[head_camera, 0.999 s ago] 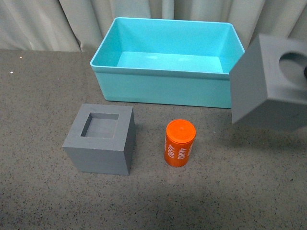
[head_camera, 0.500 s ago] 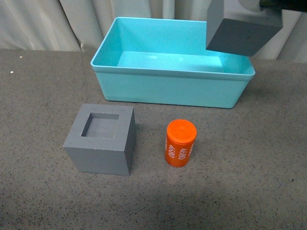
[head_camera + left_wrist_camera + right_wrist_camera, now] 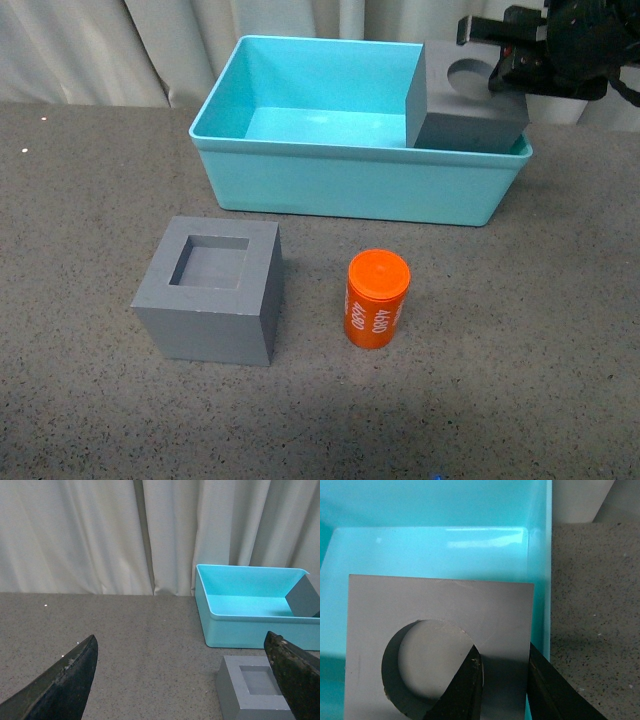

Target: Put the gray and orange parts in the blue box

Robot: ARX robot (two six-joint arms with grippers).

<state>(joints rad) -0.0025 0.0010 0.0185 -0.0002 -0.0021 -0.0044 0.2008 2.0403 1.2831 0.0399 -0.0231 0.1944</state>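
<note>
A large rectangular turquoise plastic bin (image 3: 340, 185) with a flared rim is shown at the far side of a dark speckled tabletop (image 3: 500, 400). A matte gray cube with a round recess (image 3: 468, 128) is held inside the bin's far right corner, its top showing above the rim — whether its base is seated on the bin floor cannot be told. The right gripper (image 3: 502, 687) is clamped on this cube: in the right wrist view one black finger (image 3: 470, 690) is set inside the round recess and the other against the cube's outer side, the thin wall pinched between them. The left gripper (image 3: 180, 637) is spread wide and empty, touching nothing. In front of the bin, a second matte gray cube with a square recess (image 3: 215, 320) and a small orange cylinder with white digits (image 3: 377, 300) are seen upright on the tabletop, near each other but apart. The step in hand is judged to be the setting-down of the first cube. It would be done best if the cube were lowered level until flat on the floor, kept tight to the corner so room is saved for the other two parts, and only then released — the jaws opened fully and raised straight up, so the inner finger is not caught on the recess edge.
</note>
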